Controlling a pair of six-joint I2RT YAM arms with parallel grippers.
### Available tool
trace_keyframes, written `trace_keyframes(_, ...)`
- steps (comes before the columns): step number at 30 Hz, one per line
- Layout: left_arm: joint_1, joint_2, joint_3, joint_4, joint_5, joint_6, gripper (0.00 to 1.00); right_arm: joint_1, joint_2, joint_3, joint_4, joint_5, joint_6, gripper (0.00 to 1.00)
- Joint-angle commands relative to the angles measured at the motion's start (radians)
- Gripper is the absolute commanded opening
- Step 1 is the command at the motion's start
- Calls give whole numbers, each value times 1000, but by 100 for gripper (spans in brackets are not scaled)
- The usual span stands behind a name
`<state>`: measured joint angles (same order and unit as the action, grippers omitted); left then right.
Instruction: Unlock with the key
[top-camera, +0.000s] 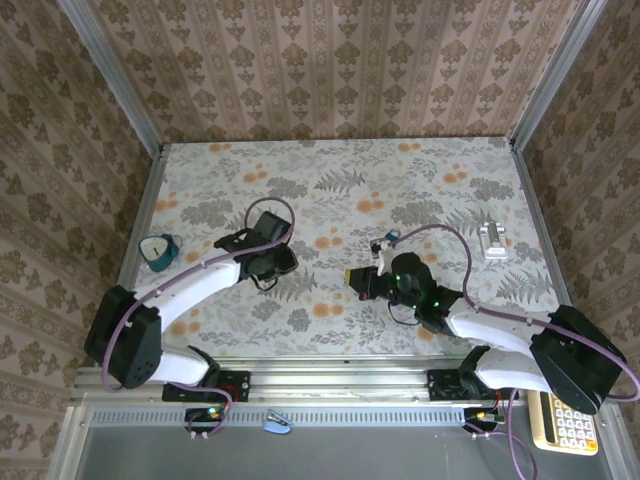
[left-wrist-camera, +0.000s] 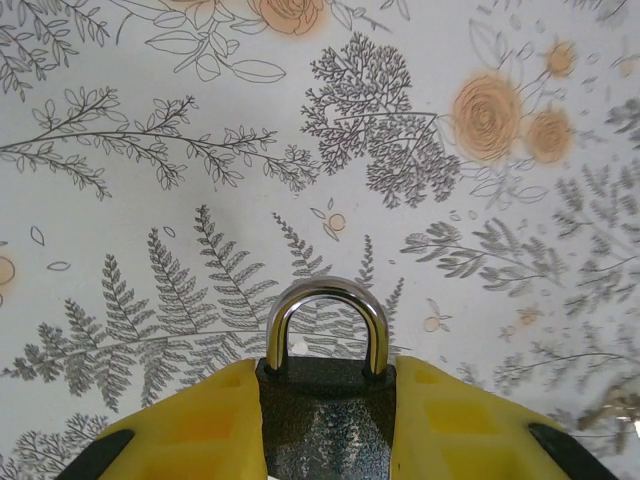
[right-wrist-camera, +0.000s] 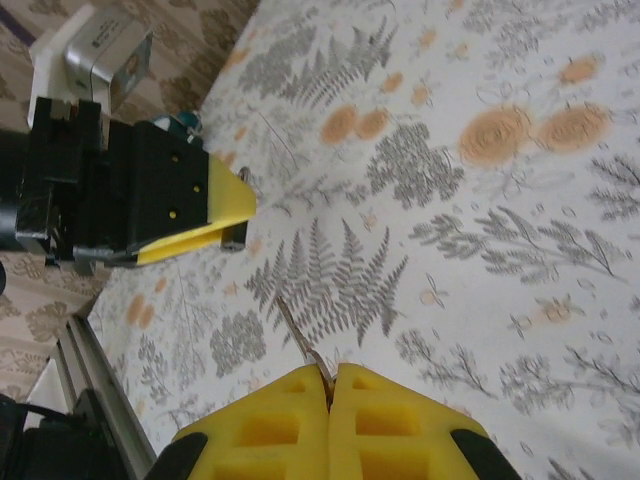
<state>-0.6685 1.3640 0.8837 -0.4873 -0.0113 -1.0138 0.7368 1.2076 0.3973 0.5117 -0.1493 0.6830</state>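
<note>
Nearest of all, off the near right corner, a cream calculator with white keys (top-camera: 570, 423) is lying beside the right arm's base. Past the mounting rail, over the floral-printed worktop (top-camera: 330, 160), the right pincer (top-camera: 356, 279) is reaching in from the near right towards the middle. Its yellow foam pads (right-wrist-camera: 380, 420) are pressing together and pinching a slim silver metal key (right-wrist-camera: 298, 332), whose blade is sticking out past the tips above the fern print.

Just left of it, with a gap between the two, the left pincer (top-camera: 268, 264) is coming in from the near left. Its yellow fingers (left-wrist-camera: 200, 435) are clamping both sides of a dark grey padlock with a rounded chrome shackle (left-wrist-camera: 325, 400). The shackle is jutting out beyond the fingertips, and both its legs are sitting in the body. The padlock is held clear of the worktop.

Farther out, a teal loop-shaped object (top-camera: 158, 250) is lying by the left edge, and a small white rectangular object (top-camera: 494, 241) is lying near the right edge. Both are well apart from the pincers. Beyond the far edge, a brown patterned wall (top-camera: 330, 60) is rising.
</note>
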Motion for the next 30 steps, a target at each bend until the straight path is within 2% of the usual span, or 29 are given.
trace_keyframes(1, 12, -48, -14, 28, 6, -88, 16, 14, 32, 23, 137, 57, -17, 0)
trace_keyframes(7, 27, -63, 6, 36, 33, -115, 16, 22, 81, 67, 203, 73, 16, 0)
trace_keyframes(15, 36, -29, 17, 70, 65, -179, 16, 71, 177, 44, 372, 197, 104, 0)
trace_keyframes(25, 37, 13, 43, 107, 80, -242, 16, 171, 409, 14, 623, 316, 177, 0)
trace_keyframes(30, 35, 19, 47, 109, 77, -265, 16, 187, 494, 27, 676, 336, 195, 0)
